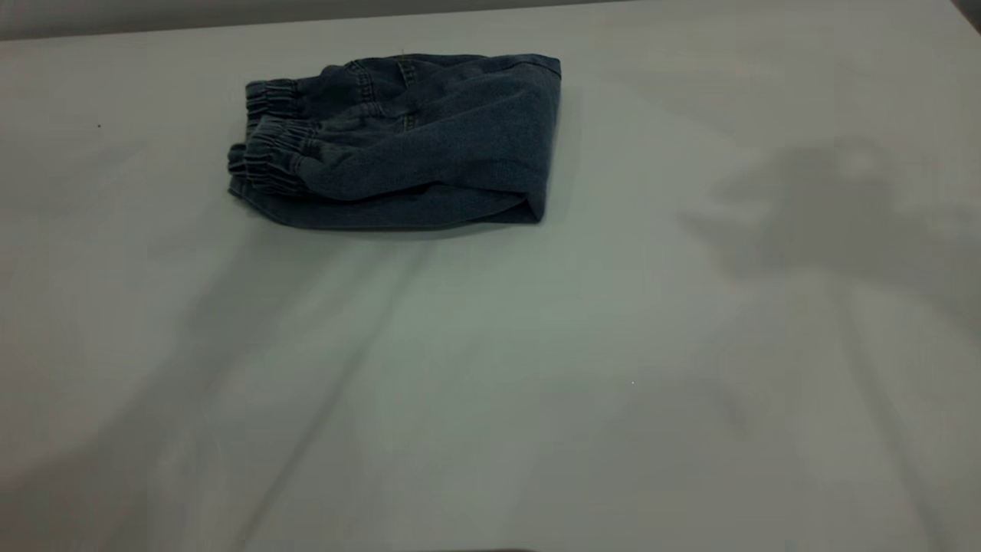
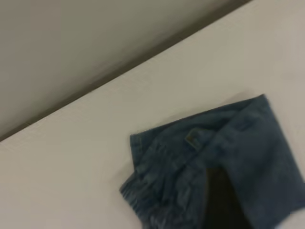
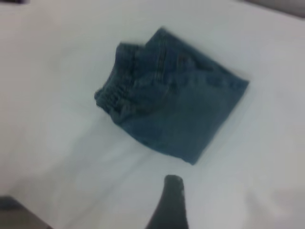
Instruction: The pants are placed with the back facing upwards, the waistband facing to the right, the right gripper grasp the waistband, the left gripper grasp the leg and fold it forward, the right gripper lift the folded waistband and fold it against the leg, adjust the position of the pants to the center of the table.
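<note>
The pants (image 1: pixel 414 146) lie folded into a compact blue denim bundle on the table (image 1: pixel 536 383), left of centre and towards its far edge. The gathered elastic waistband (image 1: pixel 270 149) forms the bundle's left end, and a smooth fold forms its right end. The leg is folded into the bundle and I cannot pick it out. In the left wrist view my left gripper (image 2: pixel 221 200) is only a dark shape over the pants (image 2: pixel 224 157). In the right wrist view my right gripper (image 3: pixel 171 202) hangs above bare table, a short way from the pants (image 3: pixel 176 112). Neither gripper shows in the exterior view.
The table's far edge (image 1: pixel 306 23) runs close behind the pants, with a grey wall beyond it. Soft arm shadows (image 1: pixel 835 207) fall across the tabletop at the right and at the lower left.
</note>
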Robot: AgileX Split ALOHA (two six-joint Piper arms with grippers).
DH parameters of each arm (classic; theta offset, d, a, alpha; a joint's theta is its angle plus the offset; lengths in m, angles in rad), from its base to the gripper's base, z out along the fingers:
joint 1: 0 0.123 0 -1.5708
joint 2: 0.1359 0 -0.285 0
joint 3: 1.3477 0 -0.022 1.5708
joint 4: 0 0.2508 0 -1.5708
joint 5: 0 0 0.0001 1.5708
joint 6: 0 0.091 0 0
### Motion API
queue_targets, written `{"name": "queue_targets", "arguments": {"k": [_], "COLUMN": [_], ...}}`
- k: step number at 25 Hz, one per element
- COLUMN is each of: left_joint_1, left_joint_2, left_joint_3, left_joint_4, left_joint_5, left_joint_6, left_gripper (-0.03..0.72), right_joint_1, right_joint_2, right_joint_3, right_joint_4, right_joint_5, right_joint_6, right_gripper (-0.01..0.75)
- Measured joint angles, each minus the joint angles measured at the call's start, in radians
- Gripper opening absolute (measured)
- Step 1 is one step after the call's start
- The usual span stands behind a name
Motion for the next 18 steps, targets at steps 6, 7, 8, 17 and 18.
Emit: {"name": "queue_targets", "arguments": {"k": [6,7,8,17,18], "left_joint_1": [0.000,0.000,0.000,0.000,0.000], "left_joint_2": [-0.406,-0.484,-0.562,-1.264,-1.338], "left_joint_3": [0.369,0.441,0.511,1.060,1.108], "left_joint_4": [-0.002,-0.004,-0.010,-0.042,-0.043], "left_joint_5": [0.000,0.000,0.000,0.000,0.000], "left_joint_6": [-0.007,-0.010,-0.017,-0.035,-0.034], "left_gripper": [0.379,0.379,0.379,0.379,0.379], "right_joint_1": [0.000,0.000,0.000,0.000,0.000], "right_joint_2": [-0.256,-0.311,-0.368,-0.860,-0.908], "right_joint_3": [0.086,0.123,0.159,0.569,0.607], "right_joint_4": [-0.041,-0.041,-0.041,-0.128,-0.161], "right_joint_5": [0.007,0.009,0.010,0.023,0.025], "right_joint_6": [0.082,0.082,0.082,0.081,0.081], "right_gripper": [0.583,0.583,0.583,0.583,0.583]}}
